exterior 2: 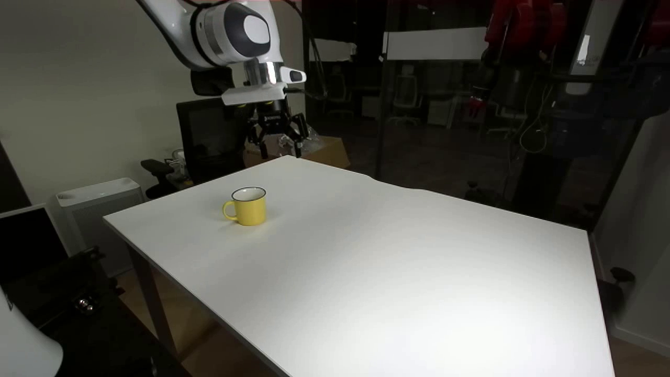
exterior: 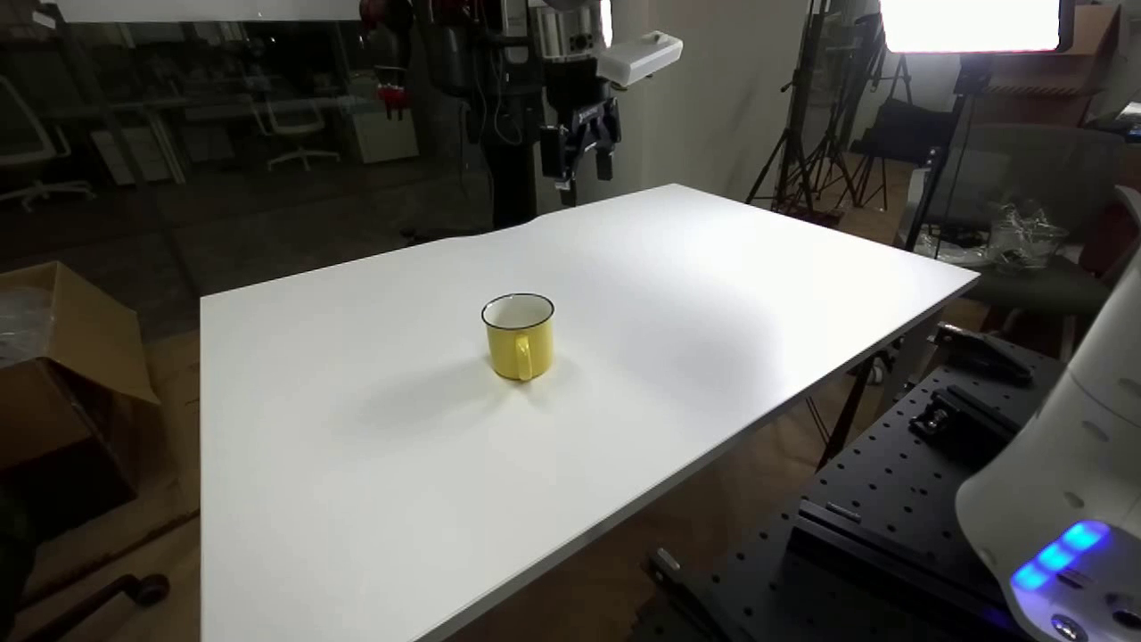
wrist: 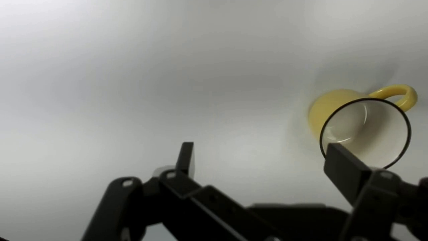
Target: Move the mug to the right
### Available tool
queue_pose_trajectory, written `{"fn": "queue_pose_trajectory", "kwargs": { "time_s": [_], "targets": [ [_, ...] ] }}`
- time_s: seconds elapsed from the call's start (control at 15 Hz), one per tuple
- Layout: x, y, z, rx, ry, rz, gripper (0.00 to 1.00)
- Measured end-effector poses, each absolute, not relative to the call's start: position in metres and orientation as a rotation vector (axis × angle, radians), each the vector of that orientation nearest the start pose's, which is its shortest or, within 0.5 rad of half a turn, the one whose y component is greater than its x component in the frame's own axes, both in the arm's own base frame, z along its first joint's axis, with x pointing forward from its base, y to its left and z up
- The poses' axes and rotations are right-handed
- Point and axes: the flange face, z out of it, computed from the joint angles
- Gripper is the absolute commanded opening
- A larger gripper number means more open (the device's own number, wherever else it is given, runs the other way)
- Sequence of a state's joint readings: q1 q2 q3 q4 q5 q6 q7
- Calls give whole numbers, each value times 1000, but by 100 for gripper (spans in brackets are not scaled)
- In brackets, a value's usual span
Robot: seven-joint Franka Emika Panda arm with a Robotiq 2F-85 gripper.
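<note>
- There's the mug [exterior 2: 250,210], upright on the table [exterior 2: 419,251], with its handle [exterior: 524,358] turned toward the camera in an exterior view.
- Higher up, the gripper [wrist: 261,145] stands wide, nothing between its fingers [wrist: 185,159], pointing down and well apart from the mug.
- In the wrist view the mug sits toward the right edge, and one fingertip [wrist: 344,165] covers a bit of the rim [wrist: 371,99]. Overlap only, no touch: both exterior views show the gripper hanging high.
- Now, how will it handle? Light, I'd say: the wall [wrist: 326,107] looks thin, and what shows of the inside [wrist: 371,130] looks bare, so probably nothing to spill.
- Stiff, too. Nothing here suggests the wall gives under a squeeze, so a firm hold should do and a hard clamp is needless.
- Watch the gloss: bright glints inside hint at glaze or enamel, and which one I can't tell. Either way, probably slick, and apt to chip if knocked.
- Where to grab? I'd take the wall, fingers on opposite sides, with the handle out of the pinch; catching it could twist the mug.
- One finger inside and one outside the rim might work as well, though the mug would be likelier to swing.
- Line-up first, then: centre the gap over the mug, and come straight down, slowly.
</note>
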State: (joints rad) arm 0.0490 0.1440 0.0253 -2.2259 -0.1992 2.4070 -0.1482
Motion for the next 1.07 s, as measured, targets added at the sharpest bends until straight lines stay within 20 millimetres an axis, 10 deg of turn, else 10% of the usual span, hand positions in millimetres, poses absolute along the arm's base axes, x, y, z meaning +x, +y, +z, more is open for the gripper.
{"fn": "queue_pose_trajectory", "kwargs": {
  "time_s": [0.47, 1.07],
  "targets": [
    [582, 81, 239, -3202, -728, 51, 100],
    [577, 114, 225, -3157, -877, 78, 100]
  ]
}}
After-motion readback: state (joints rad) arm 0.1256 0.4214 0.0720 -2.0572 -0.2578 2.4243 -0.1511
